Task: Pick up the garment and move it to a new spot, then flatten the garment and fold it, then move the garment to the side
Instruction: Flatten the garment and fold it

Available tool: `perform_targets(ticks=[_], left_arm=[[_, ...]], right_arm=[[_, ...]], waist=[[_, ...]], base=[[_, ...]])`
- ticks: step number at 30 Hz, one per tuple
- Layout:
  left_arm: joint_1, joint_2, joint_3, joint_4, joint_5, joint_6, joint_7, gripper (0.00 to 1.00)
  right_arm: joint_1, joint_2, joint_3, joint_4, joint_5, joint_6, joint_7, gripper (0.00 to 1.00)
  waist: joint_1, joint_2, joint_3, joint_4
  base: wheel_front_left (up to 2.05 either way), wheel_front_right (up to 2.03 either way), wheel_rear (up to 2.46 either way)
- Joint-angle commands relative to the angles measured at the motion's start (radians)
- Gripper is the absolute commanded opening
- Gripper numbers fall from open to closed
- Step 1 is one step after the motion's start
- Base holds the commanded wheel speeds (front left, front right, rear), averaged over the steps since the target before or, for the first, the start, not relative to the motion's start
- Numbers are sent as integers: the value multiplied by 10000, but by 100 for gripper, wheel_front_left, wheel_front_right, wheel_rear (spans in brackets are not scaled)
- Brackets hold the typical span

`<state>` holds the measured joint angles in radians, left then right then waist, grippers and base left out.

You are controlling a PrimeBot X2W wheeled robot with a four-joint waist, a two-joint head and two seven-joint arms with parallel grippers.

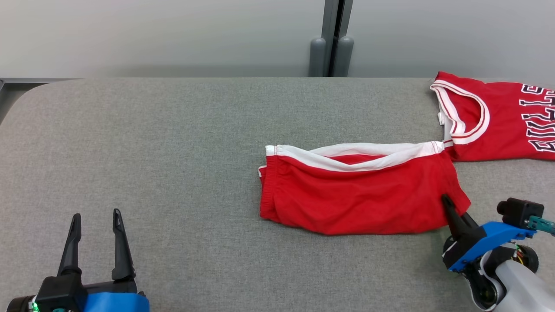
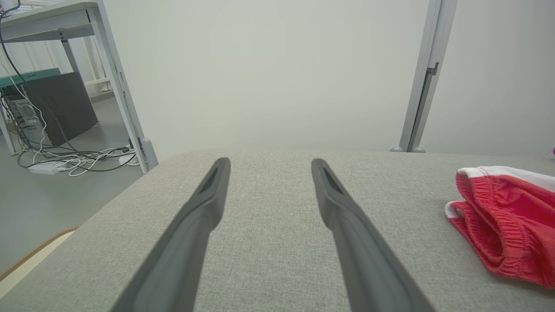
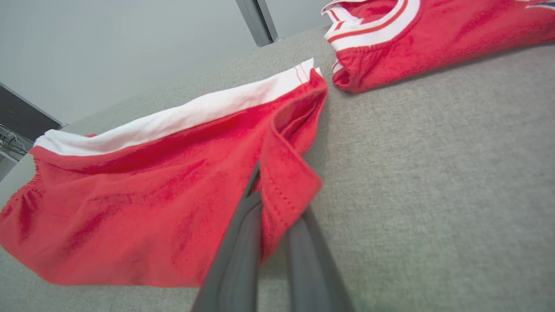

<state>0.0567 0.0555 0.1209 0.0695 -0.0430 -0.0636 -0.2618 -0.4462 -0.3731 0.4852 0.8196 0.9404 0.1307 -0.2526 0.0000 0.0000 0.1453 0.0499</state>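
Note:
The garment [image 1: 355,199], red shorts with a white band, lies folded on the grey table [image 1: 173,151], right of centre. My right gripper [image 1: 446,201] is shut on its near right corner. In the right wrist view the red hem of the garment [image 3: 130,203] wraps over the right gripper [image 3: 269,203], hiding its right fingertip. My left gripper [image 1: 97,214] stands open at the table's near left, nothing between its fingers, well apart from the cloth. The left wrist view has the left gripper [image 2: 271,164] open above bare table, with the garment's [image 2: 507,225] left end at the right edge.
A red jersey [image 1: 498,125] with white trim and lettering lies at the back right, its corner close to the garment's far right corner; the right wrist view shows the jersey [image 3: 433,34] too. A grey post [image 1: 331,43] stands behind the table. Left of the table are cables [image 2: 73,158] on the floor.

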Motion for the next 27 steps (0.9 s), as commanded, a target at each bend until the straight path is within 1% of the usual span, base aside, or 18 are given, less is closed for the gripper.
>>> perform_targets(ticks=[1, 4, 10, 19, 23, 27], left_arm=[[54, 15, 61, 43, 58, -34, -43, 100], [90, 8, 61, 94, 66, -38, -43, 100], [177, 1, 120, 145, 46, -87, -43, 100], [191, -21, -55, 150, -10, -66, -43, 100], [96, -31, -127, 192, -85, -32, -43, 100], [-29, -39, -246, 226, -130, -14, -43, 100]], right_arm=[[47, 120, -64, -134, -107, 3, -69, 0], [-50, 218, -243, -407, -230, 3, -81, 0], [-242, 536, -444, -1367, -665, 3, -112, 0], [-588, 1371, -250, -2791, -1579, 3, 405, 0], [-686, 1804, -85, -3078, -2070, 3, 695, 0], [-573, 2169, 216, -3076, -2509, 3, 951, 0]], waist=[[0, 0, -36, -16], [0, 0, -139, -4], [0, 0, -306, 19], [0, 0, -372, 217], [0, 0, -305, 370], [0, 0, -225, 584]], base=[[0, 0, 0], [0, 0, 0], [0, 0, 0], [0, 0, 0], [0, 0, 0], [0, 0, 0]])
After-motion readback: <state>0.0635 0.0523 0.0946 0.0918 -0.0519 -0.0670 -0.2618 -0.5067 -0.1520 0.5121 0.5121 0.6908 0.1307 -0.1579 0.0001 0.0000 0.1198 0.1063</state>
